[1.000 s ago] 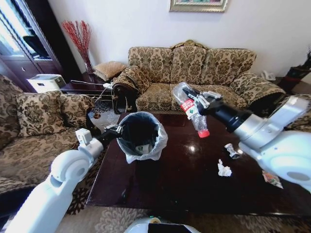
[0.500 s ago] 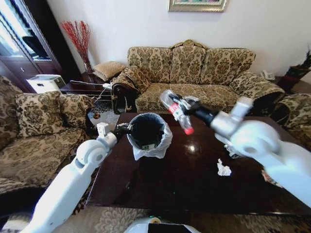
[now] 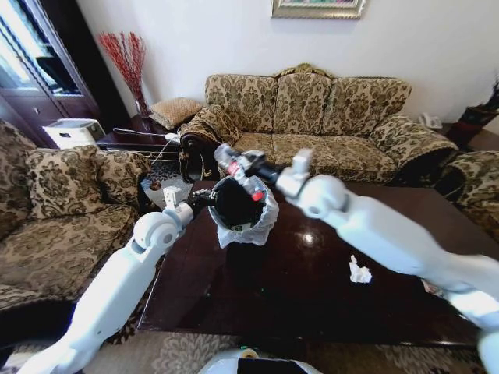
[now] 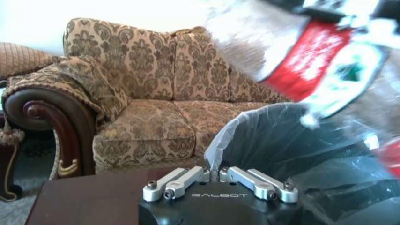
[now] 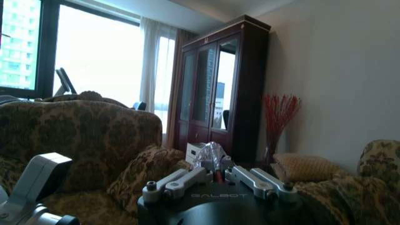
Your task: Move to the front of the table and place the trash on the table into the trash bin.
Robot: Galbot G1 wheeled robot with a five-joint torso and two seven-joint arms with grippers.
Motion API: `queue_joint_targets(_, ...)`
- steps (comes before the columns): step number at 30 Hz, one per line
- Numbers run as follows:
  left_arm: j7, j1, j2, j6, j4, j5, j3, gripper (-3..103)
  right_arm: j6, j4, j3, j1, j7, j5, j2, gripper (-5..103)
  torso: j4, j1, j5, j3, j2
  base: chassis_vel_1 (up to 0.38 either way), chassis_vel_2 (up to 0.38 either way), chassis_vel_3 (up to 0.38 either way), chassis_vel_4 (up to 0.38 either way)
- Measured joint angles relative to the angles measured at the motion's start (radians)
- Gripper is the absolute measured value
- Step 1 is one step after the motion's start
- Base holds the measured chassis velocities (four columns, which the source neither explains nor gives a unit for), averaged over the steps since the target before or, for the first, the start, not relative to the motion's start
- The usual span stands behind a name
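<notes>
The trash bin [image 3: 243, 209], black with a white bag over its rim, stands on the dark glossy table [image 3: 296, 292] near its far left corner. My left gripper [image 3: 202, 201] is shut on the bin's near-left rim; in the left wrist view its fingertips [image 4: 216, 177] pinch the bag edge of the bin [image 4: 281, 140]. My right gripper [image 3: 254, 166] is shut on a clear bottle [image 3: 238, 173] with a red label, held tilted over the bin's mouth. That bottle [image 4: 325, 65] hangs just above the bag. A crumpled tissue [image 3: 359, 271] lies on the table at the right.
A patterned sofa [image 3: 312, 117] stands behind the table and an armchair [image 3: 54, 202] at the left. A small side table [image 3: 136, 140] with cables sits in the far left corner. A colourful wrapper [image 3: 429, 287] peeks out under my right arm near the table's right edge.
My right arm has swung left, carrying the bottle from over the table's middle to above the bin. The left arm has reached farther forward, shifting the bin slightly right and away.
</notes>
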State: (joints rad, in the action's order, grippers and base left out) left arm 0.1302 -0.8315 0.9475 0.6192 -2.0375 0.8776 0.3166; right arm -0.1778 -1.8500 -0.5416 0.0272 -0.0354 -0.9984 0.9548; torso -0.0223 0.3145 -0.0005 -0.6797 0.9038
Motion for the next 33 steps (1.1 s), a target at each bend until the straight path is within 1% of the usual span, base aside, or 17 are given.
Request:
queue_joint_targets(3, -0.005, -0.007, -0.014, 0.0, -0.004, 0.003, 0.014, 3, -0.021, 0.024, 0.006, 0.022, -0.013, 0.029, 0.024, -2, 0.0005, 0.0, 0.0001, 0.0, 0.0, 0.0, 0.0, 0.0, 0.0)
queue_joint_targets(5, -0.015, -0.021, -0.024, 0.0, -0.014, 0.003, 0.028, 3, -0.042, 0.027, 0.016, 0.033, -0.013, 0.034, 0.024, 7, 0.0005, 0.0, 0.0002, 0.0, 0.0, 0.0, 0.0, 0.0, 0.0)
queue_joint_targets(7, -0.017, -0.026, -0.027, 0.0, -0.017, 0.003, 0.032, 3, -0.046, 0.028, 0.017, 0.036, -0.015, 0.036, 0.026, 7, 0.0005, 0.0, 0.0001, 0.0, 0.0, 0.0, 0.0, 0.0, 0.0)
queue_joint_targets(14, -0.023, -0.039, -0.036, 0.0, -0.04, 0.009, 0.044, 3, -0.049, 0.014, 0.011, 0.024, -0.051, 0.035, 0.042, 39, 0.0004, 0.0, 0.0003, 0.0, 0.0, 0.0, 0.0, 0.0, 0.0)
queue_joint_targets(15, -0.023, -0.039, -0.036, 0.0, -0.04, 0.009, 0.044, 3, -0.049, 0.014, 0.011, 0.024, -0.051, 0.035, 0.042, 39, 0.0004, 0.0, 0.0003, 0.0, 0.0, 0.0, 0.0, 0.0, 0.0)
queue_joint_targets(16, -0.023, -0.041, -0.037, 0.0, -0.044, 0.012, 0.046, 3, -0.049, 0.012, 0.01, 0.016, -0.057, 0.032, 0.043, 45, 0.0004, 0.0, 0.0004, 0.0, 0.0, 0.0, 0.0, 0.0, 0.0)
queue_joint_targets(19, -0.023, -0.045, -0.041, 0.0, -0.05, 0.018, 0.052, 3, -0.049, 0.006, 0.007, 0.001, -0.068, 0.027, 0.041, 51, 0.0004, 0.0, 0.0005, 0.0, 0.0, 0.0, 0.0, 0.0, 0.0)
queue_joint_targets(22, -0.024, -0.059, -0.046, 0.0, -0.064, 0.026, 0.071, 3, -0.05, -0.018, 0.003, -0.032, -0.098, 0.005, 0.022, 67, 0.0003, 0.0, 0.0005, 0.0, 0.0, 0.0, 0.0, 0.0, 0.0)
queue_joint_targets(24, -0.024, -0.061, -0.047, 0.0, -0.068, 0.028, 0.075, 3, -0.051, -0.026, 0.004, -0.036, -0.107, -0.001, 0.016, 67, 0.0002, 0.0, 0.0005, 0.0, 0.0, 0.0, 0.0, 0.0, 0.0)
queue_joint_targets(25, -0.024, -0.074, -0.048, 0.0, -0.077, 0.031, 0.088, 3, -0.056, -0.057, 0.02, -0.044, -0.154, -0.026, -0.007, 78, 0.0001, 0.0, 0.0005, 0.0, 0.0, 0.0, 0.0, 0.0, 0.0)
queue_joint_targets(26, -0.024, -0.079, -0.048, -0.001, -0.078, 0.032, 0.093, 3, -0.061, -0.07, 0.027, -0.044, -0.177, -0.033, -0.017, 78, 0.0002, 0.0, 0.0004, 0.0, 0.0, 0.0, 0.0, 0.0, 0.0)
queue_joint_targets(27, -0.026, -0.096, -0.048, -0.004, -0.08, 0.031, 0.108, 3, -0.079, -0.094, 0.046, -0.04, -0.232, -0.049, -0.04, 84, 0.0005, 0.0, 0.0003, 0.0, 0.0, 0.0, 0.0, 0.0, 0.0)
queue_joint_targets(28, -0.026, -0.096, -0.048, -0.004, -0.08, 0.031, 0.108, 3, -0.079, -0.094, 0.046, -0.04, -0.232, -0.049, -0.04, 84, 0.0005, 0.0, 0.0003, 0.0, 0.0, 0.0, 0.0, 0.0, 0.0)
queue_joint_targets(29, -0.027, -0.119, -0.048, -0.01, -0.081, 0.024, 0.128, 3, -0.094, -0.11, 0.067, -0.024, -0.279, -0.06, -0.058, 89, 0.001, 0.0, 0.0003, 0.0, 0.0, 0.0, 0.0, 0.0, 0.0)
queue_joint_targets(30, -0.027, -0.143, -0.047, -0.019, -0.081, 0.005, 0.151, 3, -0.109, -0.126, 0.107, 0.022, -0.33, -0.063, -0.082, 94, 0.0, 0.0, 0.001, 0.0, 0.0, 0.0, 0.0, 0.0, 0.0)
queue_joint_targets(31, -0.027, -0.143, -0.047, -0.019, -0.081, 0.005, 0.151, 3, -0.109, -0.126, 0.107, 0.022, -0.33, -0.063, -0.082, 94, 0.0, 0.0, 0.001, 0.0, 0.0, 0.0, 0.0, 0.0, 0.0)
queue_joint_targets(33, -0.026, -0.153, -0.041, -0.032, -0.074, -0.026, 0.171, 3, -0.122, -0.15, 0.162, 0.091, -0.382, -0.058, -0.134, 99, -0.0002, 0.0, 0.0009, 0.0, 0.0, 0.0, 0.0, 0.0, 0.0)
